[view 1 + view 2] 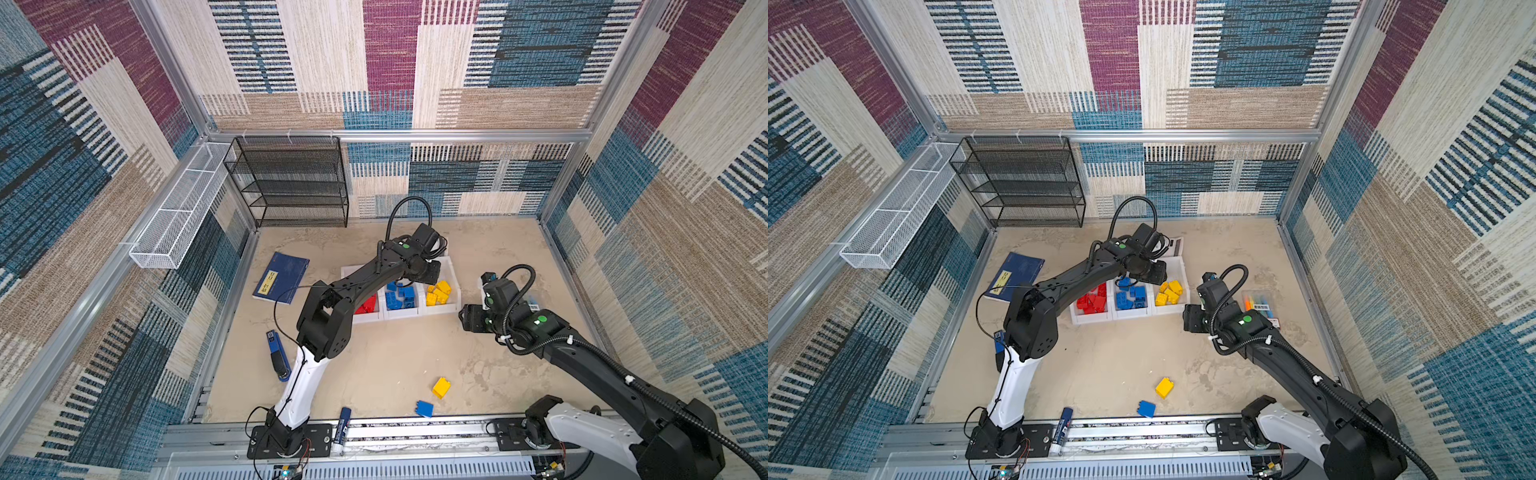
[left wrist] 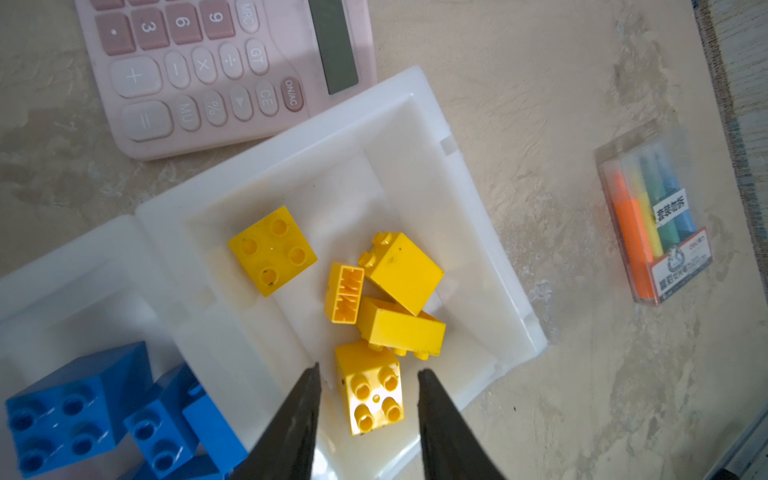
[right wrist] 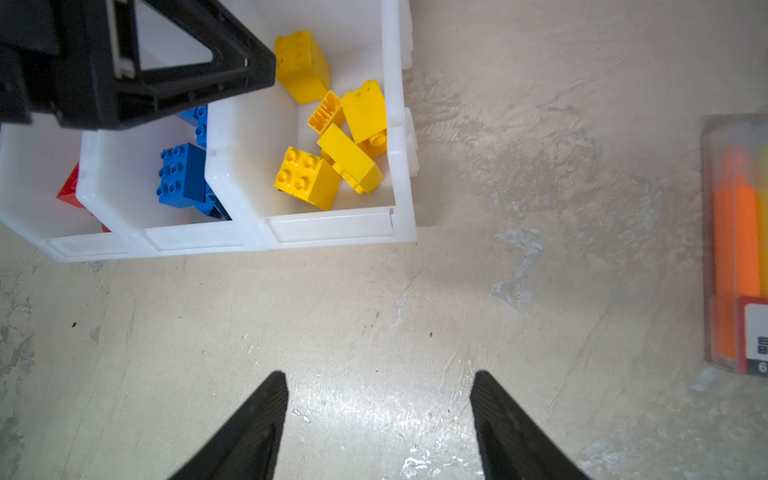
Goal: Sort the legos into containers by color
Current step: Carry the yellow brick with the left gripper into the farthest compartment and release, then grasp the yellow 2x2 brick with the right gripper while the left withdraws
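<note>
Left wrist view looks down into the end bin of the three joined white plastic open-top bins [image 2: 465,216]; the left gripper [image 2: 368,372] hangs over it with its black fingers [image 2: 299,415] spread, and a square yellow studded plastic brick [image 2: 372,390] lies studs-up between them, a gap on either side, touched by neither; four more yellow bricks [image 2: 401,270] lie heaped beside it in the same bin; blue studded bricks [image 2: 79,407] fill the middle bin, and a top view shows red studded bricks [image 1: 1094,301] in the bin at the other end; the row stands about mid-way across the sandy beige tabletop [image 1: 386,365], nearer its back edge; the right gripper [image 3: 379,376] hovers over bare tabletop just in front of the yellow end of the row, fingers spread wide, gripping nothing; one loose yellow brick [image 1: 441,387] and one loose blue brick [image 1: 424,408] lie near the front edge, well apart from the bins; a pink calculator [image 2: 208,75] lies just behind the row, and a clear pack of coloured highlighters [image 2: 652,224] lies near the right edge.
</note>
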